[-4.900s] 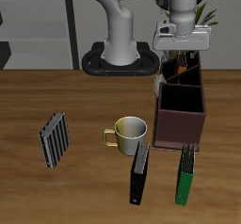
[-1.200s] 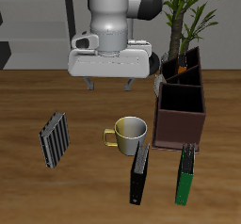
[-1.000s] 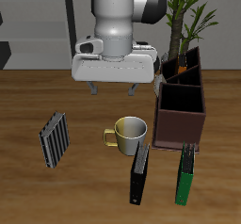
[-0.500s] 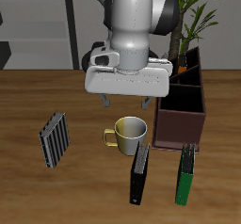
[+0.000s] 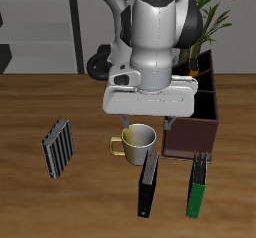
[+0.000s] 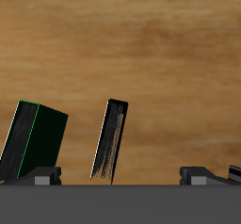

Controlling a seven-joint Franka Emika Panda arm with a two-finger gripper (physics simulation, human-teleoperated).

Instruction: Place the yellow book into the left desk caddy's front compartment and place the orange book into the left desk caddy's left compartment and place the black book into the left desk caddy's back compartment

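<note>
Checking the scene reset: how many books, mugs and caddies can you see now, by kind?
Books: 4, the striped book, the black book, the green book, the orange book
Mugs: 1, the mug
Caddies: 1, the left desk caddy
Total: 6

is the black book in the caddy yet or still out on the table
Out. The black book lies on the table in front of the mug, outside the caddy; the open gripper holds nothing.
</note>
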